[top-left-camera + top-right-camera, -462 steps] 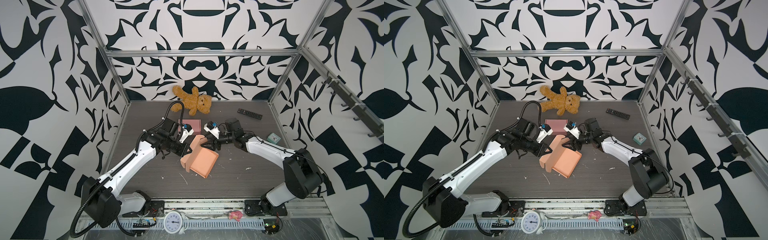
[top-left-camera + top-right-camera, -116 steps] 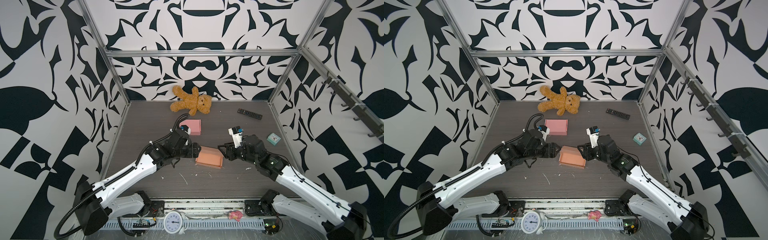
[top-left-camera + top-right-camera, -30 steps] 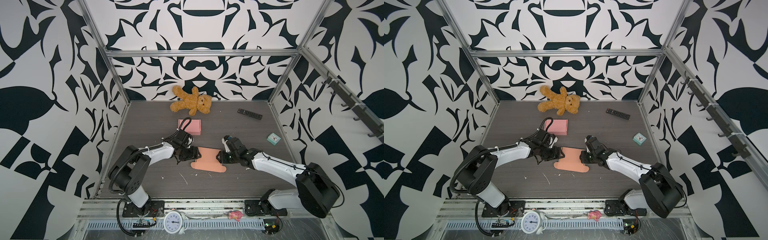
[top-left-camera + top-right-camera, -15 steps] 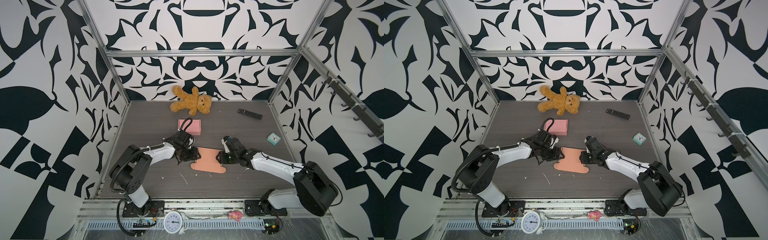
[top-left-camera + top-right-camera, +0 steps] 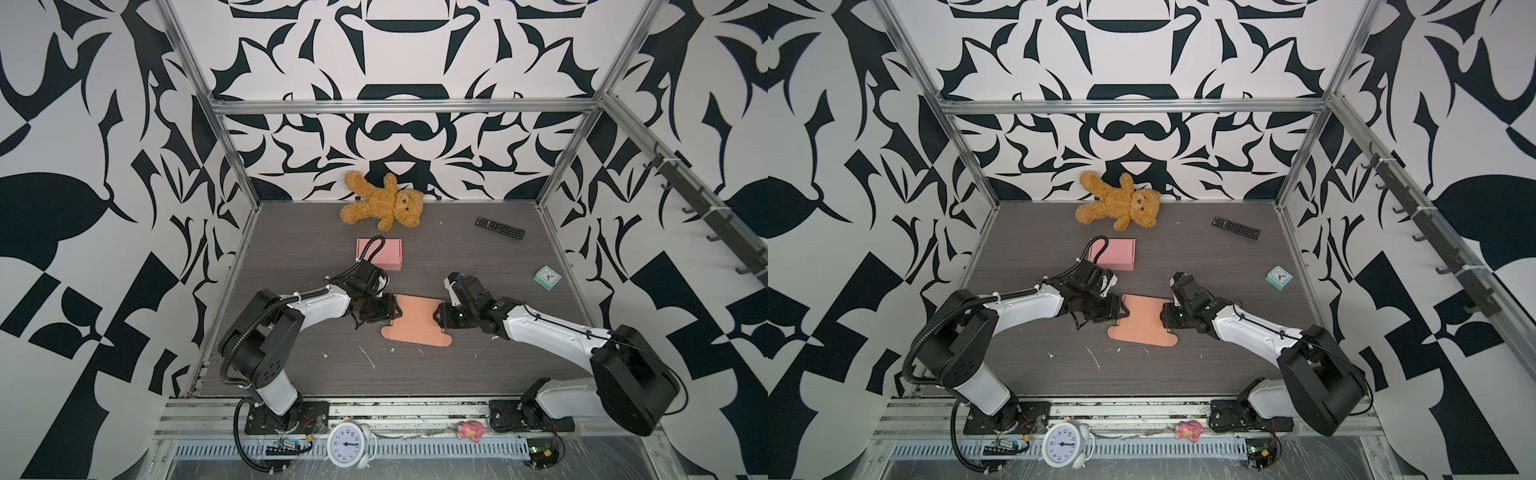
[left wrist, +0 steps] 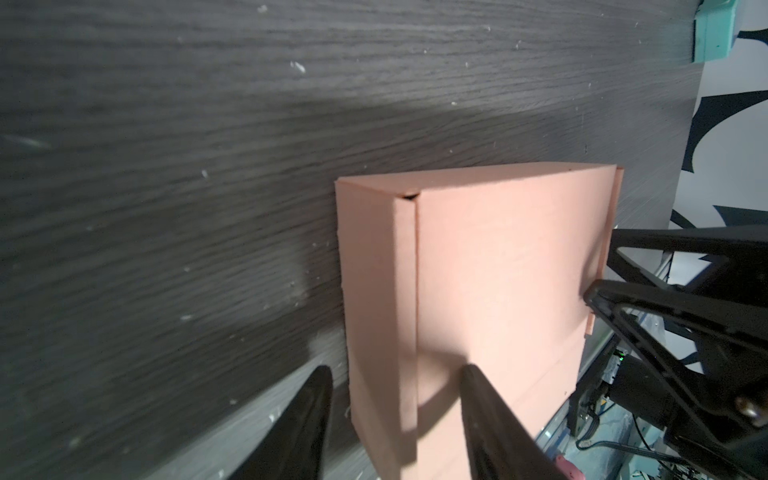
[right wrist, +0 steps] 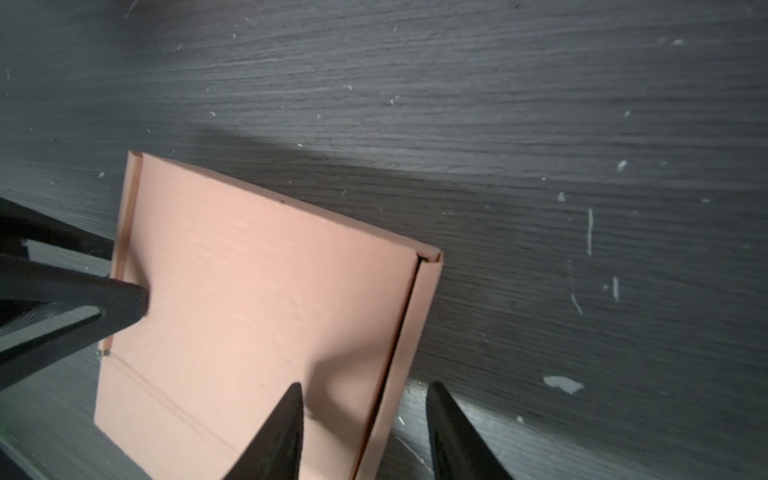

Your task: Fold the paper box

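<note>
The paper box (image 5: pixel 415 318) (image 5: pixel 1144 320) is salmon-coloured and lies low on the dark table, lid down, with a round-cornered flap flat toward the front. My left gripper (image 5: pixel 392 311) (image 6: pixel 392 376) is open astride the box's left side wall (image 6: pixel 374 291). One finger is over the lid and the other outside above the table. My right gripper (image 5: pixel 438 320) (image 7: pixel 365 392) is open astride the opposite wall (image 7: pixel 415 332) in the same way. Each wrist view also shows the other gripper's fingertips (image 6: pixel 615 299) (image 7: pixel 124 299) at the far end of the lid.
A folded pink box (image 5: pixel 379 253) lies just behind the left arm. A teddy bear (image 5: pixel 384 206) and a remote (image 5: pixel 499 227) are at the back, a small teal clock (image 5: pixel 547 277) at the right. White scraps dot the table in front.
Over the last second the left arm and the box stay almost still, while the right arm shifts a little. Some seconds before, the box sat between raised grippers; now both grippers are low at its two ends.
</note>
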You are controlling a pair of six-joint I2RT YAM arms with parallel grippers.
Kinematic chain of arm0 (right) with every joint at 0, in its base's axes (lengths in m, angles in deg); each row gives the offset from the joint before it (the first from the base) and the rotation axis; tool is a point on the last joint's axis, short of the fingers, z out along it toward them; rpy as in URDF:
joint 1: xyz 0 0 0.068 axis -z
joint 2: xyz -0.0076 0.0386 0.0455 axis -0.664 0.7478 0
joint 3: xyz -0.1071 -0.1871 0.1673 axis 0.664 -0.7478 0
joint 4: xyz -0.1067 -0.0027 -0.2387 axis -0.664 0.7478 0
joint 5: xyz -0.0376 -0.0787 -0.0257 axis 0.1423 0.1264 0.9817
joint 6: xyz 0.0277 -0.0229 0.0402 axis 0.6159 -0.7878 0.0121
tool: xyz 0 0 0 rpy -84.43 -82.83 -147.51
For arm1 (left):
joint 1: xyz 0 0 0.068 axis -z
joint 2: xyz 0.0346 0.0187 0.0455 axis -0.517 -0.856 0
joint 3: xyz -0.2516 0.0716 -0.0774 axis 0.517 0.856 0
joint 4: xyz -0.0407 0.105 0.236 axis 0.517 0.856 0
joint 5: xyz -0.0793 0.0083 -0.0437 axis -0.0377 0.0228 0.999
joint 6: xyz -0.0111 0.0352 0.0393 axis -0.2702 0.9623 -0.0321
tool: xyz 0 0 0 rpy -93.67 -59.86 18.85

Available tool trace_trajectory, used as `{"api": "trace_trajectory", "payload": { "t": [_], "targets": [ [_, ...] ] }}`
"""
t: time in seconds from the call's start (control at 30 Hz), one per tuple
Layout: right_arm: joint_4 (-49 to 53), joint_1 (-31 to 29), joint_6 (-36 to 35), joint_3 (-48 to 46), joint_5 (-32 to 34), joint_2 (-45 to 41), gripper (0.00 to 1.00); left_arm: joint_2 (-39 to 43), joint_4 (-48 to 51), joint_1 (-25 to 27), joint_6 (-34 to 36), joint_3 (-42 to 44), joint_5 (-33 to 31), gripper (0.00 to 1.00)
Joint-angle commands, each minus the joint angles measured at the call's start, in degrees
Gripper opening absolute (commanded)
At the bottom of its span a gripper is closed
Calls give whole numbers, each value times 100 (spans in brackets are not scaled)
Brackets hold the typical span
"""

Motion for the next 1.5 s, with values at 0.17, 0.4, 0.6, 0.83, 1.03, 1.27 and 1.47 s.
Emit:
{"api": "trace_trajectory", "payload": {
  "t": [0.17,0.4,0.6,0.83,1.03,1.27,1.47],
  "targets": [
    [406,13,-19,198,152,-503,55,527,442,25,28,-62,-61,63],
    [791,-126,100,184,159,-828,56,989,770,142,66,83,-194,64],
    [1123,-360,337,-31,235,-1349,57,1285,903,422,-8,254,-267,64],
    [1198,-693,667,-278,316,-1729,57,1455,894,830,-136,364,-379,66],
    [902,-1009,940,-318,298,-1558,59,1389,844,895,-189,451,-465,68],
    [639,-1246,1135,-414,385,-1344,64,1349,747,895,-66,446,-514,71],
    [531,-1292,1179,-501,440,-1284,65,1247,675,896,-51,462,-501,71]
  ]
}}
